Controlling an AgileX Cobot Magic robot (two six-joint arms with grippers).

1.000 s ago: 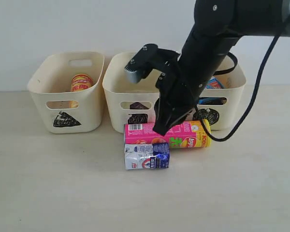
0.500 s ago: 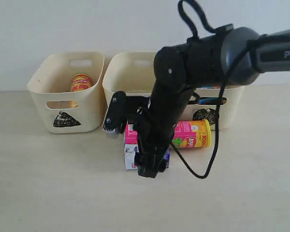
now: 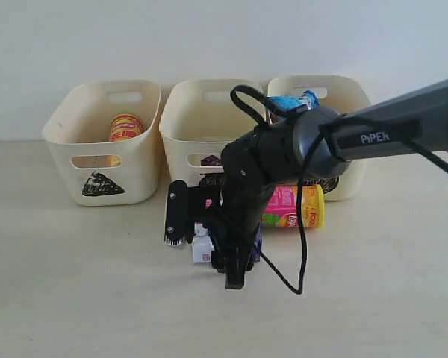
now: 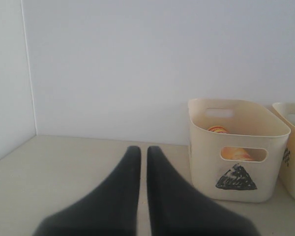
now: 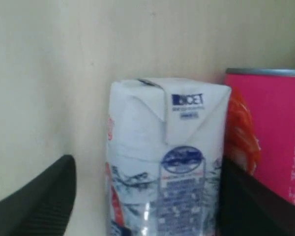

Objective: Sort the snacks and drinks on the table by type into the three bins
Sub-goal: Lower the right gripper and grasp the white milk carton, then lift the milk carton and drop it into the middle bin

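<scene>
Only in the exterior view are all three bins seen together, in a row at the back of the table: the left bin, marked with a black triangle, the middle bin and the right bin. The right wrist view is filled by the white and blue carton, which is largely hidden behind the right arm in the exterior view. The left wrist view is limited to the triangle bin, an edge of the next bin and the wall. The right gripper is positioned at the table surface with its jaws spread wide, and the carton, lying on the table, is straddled by them. One finger is seen close against the carton's side nearest the tube, while a strip of table is left between the carton and the other finger. The left gripper is held over the table, empty, its jaws pressed almost together with only a thin slit between them. Two tubes are counted: the yellow-red tube stood in the left bin, and the pink-yellow tube laid on its side on the table before the middle and right bins, just beside the carton. One blue bag is seen sticking out of the right bin. A second, dark carton is glimpsed through the middle bin's handle cutout.
</scene>
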